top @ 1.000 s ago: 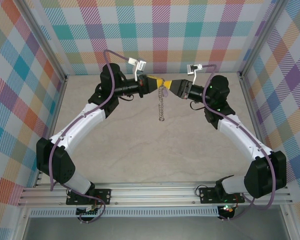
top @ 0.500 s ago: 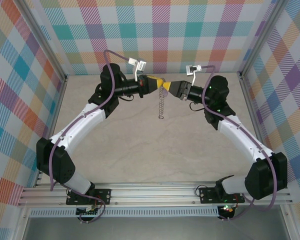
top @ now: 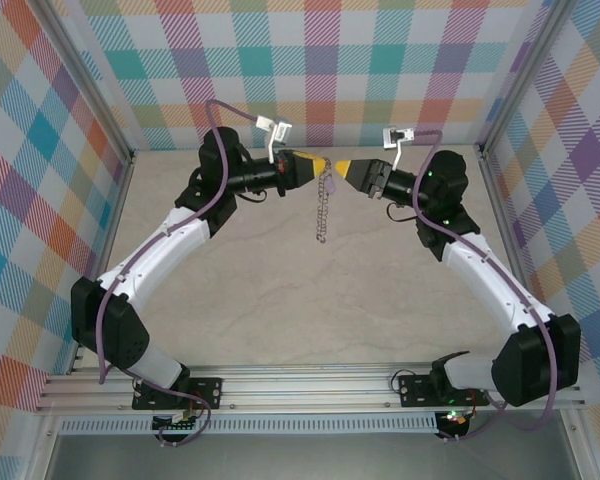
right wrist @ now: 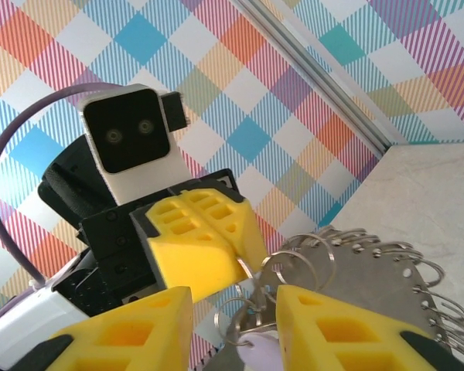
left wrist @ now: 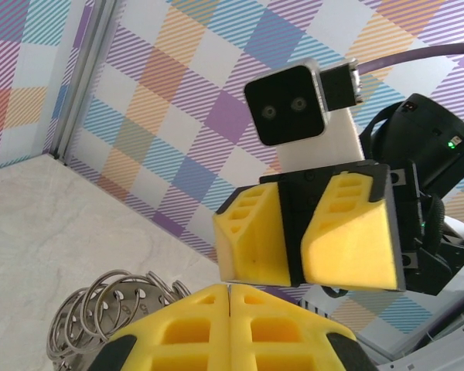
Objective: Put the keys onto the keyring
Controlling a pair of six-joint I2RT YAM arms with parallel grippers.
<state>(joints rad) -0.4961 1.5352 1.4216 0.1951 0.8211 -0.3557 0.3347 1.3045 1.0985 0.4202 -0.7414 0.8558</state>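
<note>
Over the marbled surface [top: 280,300] the keyring [top: 323,205] hung edge-on, its long axis vertical and its free end pointing down. Its top was pinched in the closed left pincer [top: 322,162]. The right pincer [top: 339,164] faced it just beside the ring, narrowly parted and holding nothing. The lilac key [right wrist: 263,357] dangled at the ring's fringed rim, its blade hidden.

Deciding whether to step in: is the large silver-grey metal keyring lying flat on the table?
No: in the top view the large silver-grey metal keyring hangs down from the shut left gripper.
</note>
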